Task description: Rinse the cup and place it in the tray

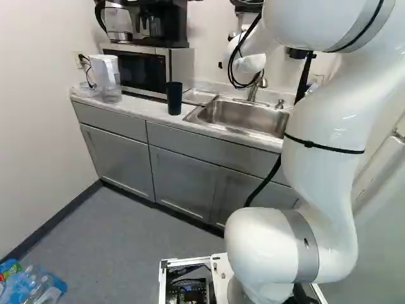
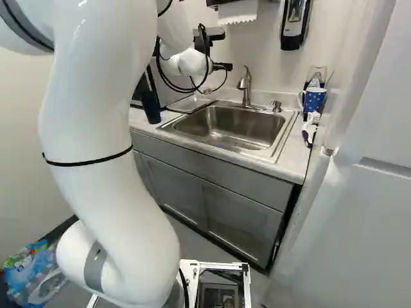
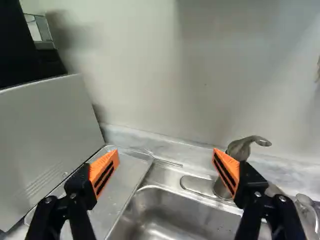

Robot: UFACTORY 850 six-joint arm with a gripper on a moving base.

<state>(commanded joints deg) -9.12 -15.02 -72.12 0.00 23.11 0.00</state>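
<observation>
On the counter, the dark cup stands at nine o'clock from the sink. My gripper's fingers spread wide, one partly hiding the faucet.

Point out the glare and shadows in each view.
Left base view: bright reflections on the walls of the steel sink, a pale highlight on the white arm; right base view: shine in the basin, small glints high on the arm; wrist view: soft shadows on the wall, one beside the dark appliance, and bright sheen along the sink's rim.
</observation>
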